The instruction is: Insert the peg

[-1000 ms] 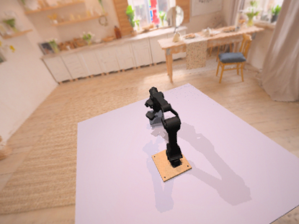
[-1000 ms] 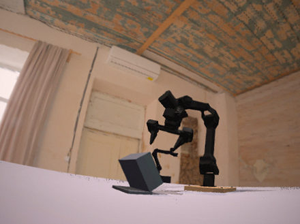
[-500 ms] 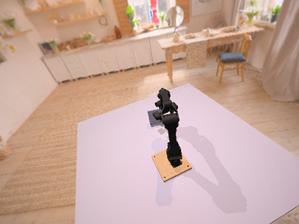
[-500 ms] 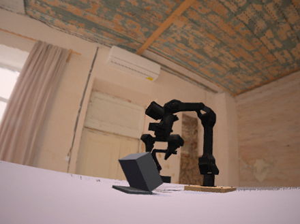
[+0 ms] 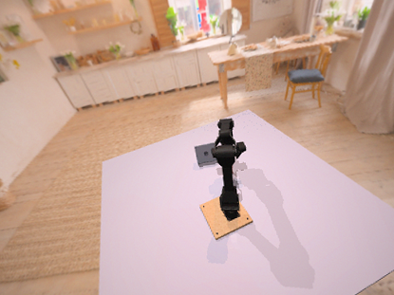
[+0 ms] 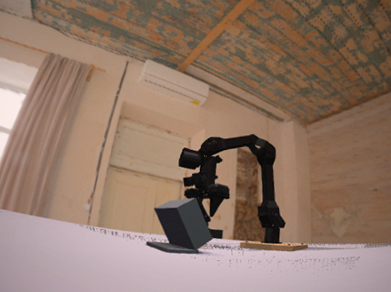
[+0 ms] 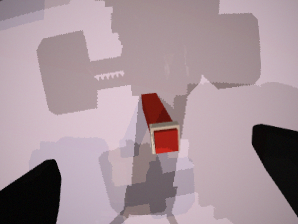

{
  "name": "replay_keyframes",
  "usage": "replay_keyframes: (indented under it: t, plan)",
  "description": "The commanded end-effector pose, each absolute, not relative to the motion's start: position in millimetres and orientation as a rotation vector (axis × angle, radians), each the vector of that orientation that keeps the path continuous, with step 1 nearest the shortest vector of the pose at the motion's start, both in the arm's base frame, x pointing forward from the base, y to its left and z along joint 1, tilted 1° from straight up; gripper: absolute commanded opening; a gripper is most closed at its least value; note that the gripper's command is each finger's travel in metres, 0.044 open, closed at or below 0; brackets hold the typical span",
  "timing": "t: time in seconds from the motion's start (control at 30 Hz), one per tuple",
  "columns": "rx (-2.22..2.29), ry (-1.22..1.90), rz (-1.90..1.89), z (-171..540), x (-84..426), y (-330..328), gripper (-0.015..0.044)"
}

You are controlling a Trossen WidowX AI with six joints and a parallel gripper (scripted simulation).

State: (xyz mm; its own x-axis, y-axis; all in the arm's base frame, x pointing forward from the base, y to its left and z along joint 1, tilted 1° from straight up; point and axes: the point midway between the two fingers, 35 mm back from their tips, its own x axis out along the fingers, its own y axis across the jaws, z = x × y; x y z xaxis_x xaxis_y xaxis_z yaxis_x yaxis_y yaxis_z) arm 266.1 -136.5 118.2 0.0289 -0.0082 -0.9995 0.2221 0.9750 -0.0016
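The red peg [image 7: 155, 112] stands upright in the wrist view, with a square top and a pale band just below it. It cannot be made out in either the top or the exterior view. My gripper [image 7: 158, 153] [image 6: 209, 217] is open and empty, pointing down. In the wrist view its fingertips are wide apart, one on each side of the peg's top, and touch nothing. The grey sloped panel [image 5: 201, 160] [image 6: 180, 226] stands in front of the robot. Its dark hole [image 5: 205, 153] shows in the top view; the arm covers the panel's right part there. The exterior view shows the panel from behind.
The panel's thin base plate [image 6: 166, 247] rests on the table. The arm stands on a wooden board [image 5: 215, 227] [image 6: 251, 245]. In the exterior view the panel block is just left of and below the fingers. A small dark object [image 6: 217, 233] shows behind the panel. Arm shadows surround the peg.
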Motion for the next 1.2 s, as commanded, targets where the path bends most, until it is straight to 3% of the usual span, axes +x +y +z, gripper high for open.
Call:
replay_keyframes:
  t: [0.0, 1.17]
  plan:
    - [0.215, 1.555, -0.216, 117.7, 260.4, -142.2, 0.0440]
    - [0.215, 1.555, -0.216, 68.1, 261.0, -142.8, 0.0440]
